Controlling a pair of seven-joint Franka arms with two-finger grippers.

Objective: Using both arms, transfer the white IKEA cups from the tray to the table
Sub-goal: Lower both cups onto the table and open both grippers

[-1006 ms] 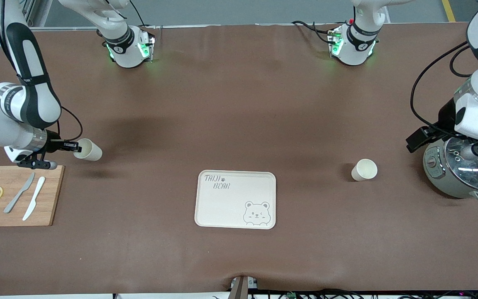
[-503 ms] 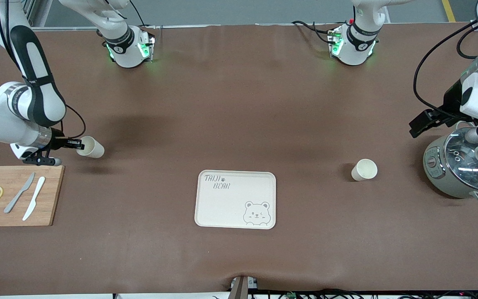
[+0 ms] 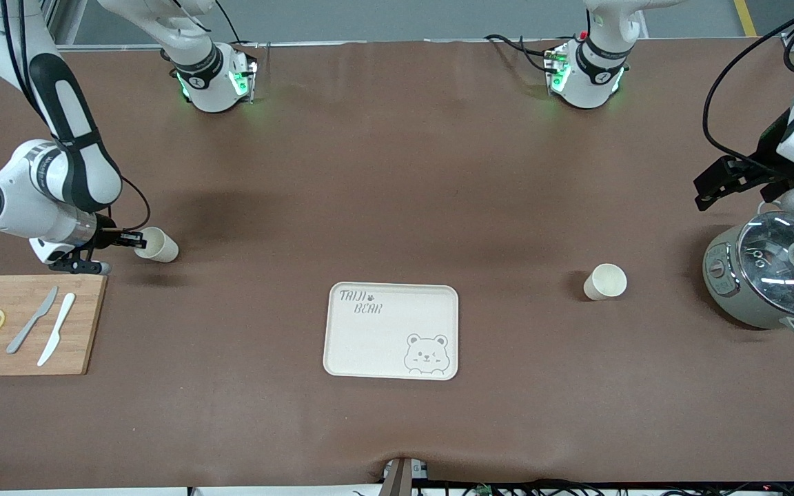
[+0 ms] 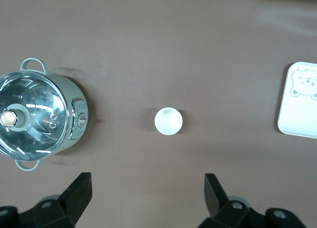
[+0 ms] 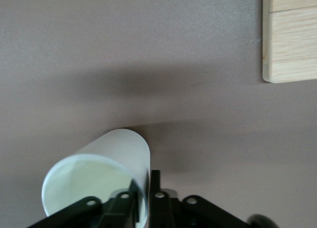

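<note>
Counter [image 3: 397, 427] first: the bear tray [image 3: 391, 331] sits nearest, bare. One white cup [image 3: 604, 282] stands upright between tray and lidded pot [image 3: 769, 275]. The right claw [image 3: 136, 239] pinches the rim of the other white cup [image 3: 157, 245], tilted, beside the cutting board [image 3: 28, 324]. The left claw [image 4: 147, 194] hangs spread wide, holding nothing, above the pot's end.

Right gripper [image 3: 136, 240] jaws pinched shut; left gripper [image 4: 146, 188] jaws spread wide.

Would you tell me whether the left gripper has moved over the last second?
Yes. The left gripper has moved off the pot, toward the bases.
</note>
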